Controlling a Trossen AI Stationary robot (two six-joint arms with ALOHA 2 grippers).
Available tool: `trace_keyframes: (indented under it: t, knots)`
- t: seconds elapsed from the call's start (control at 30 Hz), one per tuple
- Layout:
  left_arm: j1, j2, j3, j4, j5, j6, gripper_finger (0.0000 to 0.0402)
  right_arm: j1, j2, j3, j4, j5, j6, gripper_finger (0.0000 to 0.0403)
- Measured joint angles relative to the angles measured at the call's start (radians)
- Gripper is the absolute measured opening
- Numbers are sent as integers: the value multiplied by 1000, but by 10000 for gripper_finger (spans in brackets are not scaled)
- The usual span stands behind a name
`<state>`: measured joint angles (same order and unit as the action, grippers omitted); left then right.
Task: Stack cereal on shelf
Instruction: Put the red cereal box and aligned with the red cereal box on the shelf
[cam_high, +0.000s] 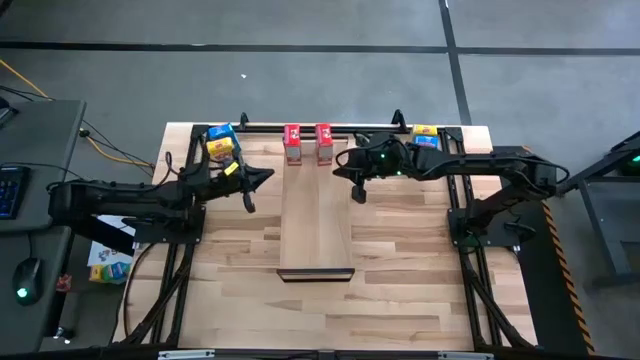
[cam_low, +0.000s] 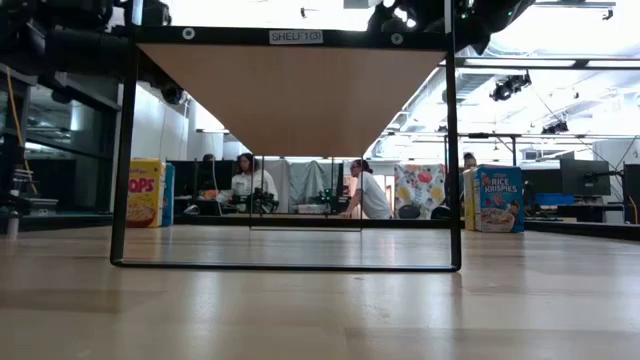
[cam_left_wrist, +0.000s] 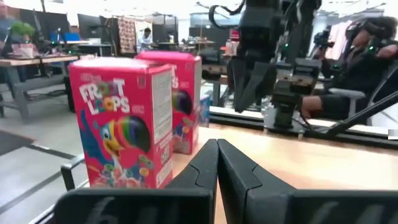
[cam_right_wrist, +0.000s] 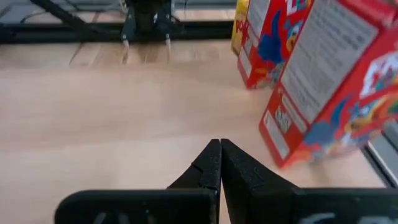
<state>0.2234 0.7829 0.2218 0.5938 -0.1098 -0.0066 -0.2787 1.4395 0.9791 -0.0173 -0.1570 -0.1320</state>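
Note:
Two red cereal boxes (cam_high: 293, 143) (cam_high: 324, 143) stand upright side by side on the far end of the pale shelf board (cam_high: 316, 220); its dark lip (cam_high: 316, 274) is at the near end. They also show in the left wrist view (cam_left_wrist: 121, 124) (cam_left_wrist: 180, 93) and the right wrist view (cam_right_wrist: 336, 81) (cam_right_wrist: 267, 37). A blue and a yellow box (cam_high: 220, 141) stand at the far left, and another yellow and blue pair (cam_high: 425, 136) at the far right. My left gripper (cam_high: 268, 176) (cam_left_wrist: 217, 152) hovers shut left of the board. My right gripper (cam_high: 338, 168) (cam_right_wrist: 220, 152) hovers shut over the board's right part, near the red boxes.
A black frame rail (cam_high: 340, 128) runs along the table's far edge behind the boxes. In the low view the shelf (cam_low: 300, 90) sits raised on a thin black frame (cam_low: 122, 150), with the yellow box (cam_low: 145, 192) and blue box (cam_low: 500, 198) behind. People sit in the room beyond.

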Motion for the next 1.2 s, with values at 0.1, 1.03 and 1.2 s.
trace_keyframes:
  t: [0.1, 1.03, 1.2]
  knots:
    - [0, 69, 0, 27, -29, 9, 0, 0, 11, 0, 52, 0, 0, 0]
    - [113, 488, 158, 192, -34, -24, 0, -24, 102, 0, 210, 70, 45, 0]
    - [127, 487, 158, 191, -42, -25, 0, -25, 102, 0, 214, 101, 46, 0]
